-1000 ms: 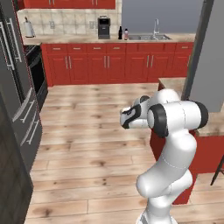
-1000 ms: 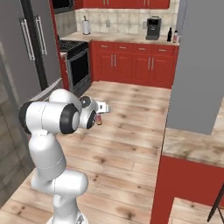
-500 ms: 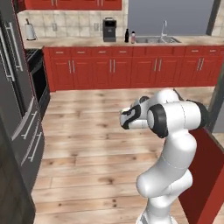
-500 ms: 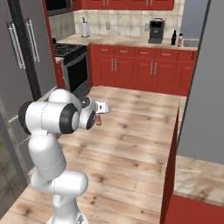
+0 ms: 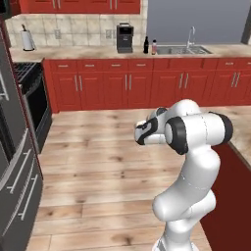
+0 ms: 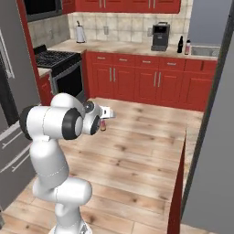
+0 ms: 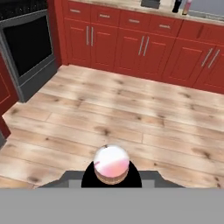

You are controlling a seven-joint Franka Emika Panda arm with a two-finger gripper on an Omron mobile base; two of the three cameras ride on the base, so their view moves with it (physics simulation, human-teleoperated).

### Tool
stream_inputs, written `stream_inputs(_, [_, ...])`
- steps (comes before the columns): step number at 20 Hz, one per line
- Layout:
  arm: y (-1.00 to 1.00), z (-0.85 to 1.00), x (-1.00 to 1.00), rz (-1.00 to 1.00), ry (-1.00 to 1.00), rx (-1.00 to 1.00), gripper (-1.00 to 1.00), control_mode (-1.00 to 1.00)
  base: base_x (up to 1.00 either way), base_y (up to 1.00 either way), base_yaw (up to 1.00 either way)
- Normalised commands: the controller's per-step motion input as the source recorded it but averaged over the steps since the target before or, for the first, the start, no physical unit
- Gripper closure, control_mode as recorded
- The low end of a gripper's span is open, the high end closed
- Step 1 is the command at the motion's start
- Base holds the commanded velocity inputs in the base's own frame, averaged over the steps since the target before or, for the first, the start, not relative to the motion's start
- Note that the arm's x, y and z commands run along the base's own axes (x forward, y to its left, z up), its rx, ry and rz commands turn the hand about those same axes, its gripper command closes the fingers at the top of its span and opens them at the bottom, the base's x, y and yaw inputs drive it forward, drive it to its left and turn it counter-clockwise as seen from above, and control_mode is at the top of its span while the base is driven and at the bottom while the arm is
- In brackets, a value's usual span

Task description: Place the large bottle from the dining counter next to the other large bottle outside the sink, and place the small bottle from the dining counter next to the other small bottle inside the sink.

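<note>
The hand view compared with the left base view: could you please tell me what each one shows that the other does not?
Hand view alone: the pink-capped bottle seen from above, clamped in the shut tool, with the oven door at upper left.

Left base view alone: the paper towel roll, the faucet over the sink, and the fridge.

Both: the red cabinets, the wood floor, and two bottles beside the coffee machine.

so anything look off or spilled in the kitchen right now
Nothing stands out. The gripper holds a small bottle upright over the wood floor, with no spill. On the counter, two bottles stand upright beside the sink.
</note>
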Motion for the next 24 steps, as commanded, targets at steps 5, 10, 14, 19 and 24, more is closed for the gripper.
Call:
stream_inputs(5, [0.00,0.00,0.00,0.00,0.00,0.00,1.00,1.00,1.00,0.00,0.00])
stream_inputs(10, [0.00,0.00,0.00,0.00,0.00,0.00,1.00,1.00,0.96,0.00,0.00])
stream_inputs(14, [0.00,0.00,0.00,0.00,0.00,0.00,1.00,1.00,0.89,-0.04,0.00])
stream_inputs(19, [0.00,0.00,0.00,0.00,0.00,0.00,1.00,1.00,0.79,-0.19,0.00])
stream_inputs(24, [0.00,0.00,0.00,0.00,0.00,0.00,1.00,1.00,0.61,-0.43,0.02])
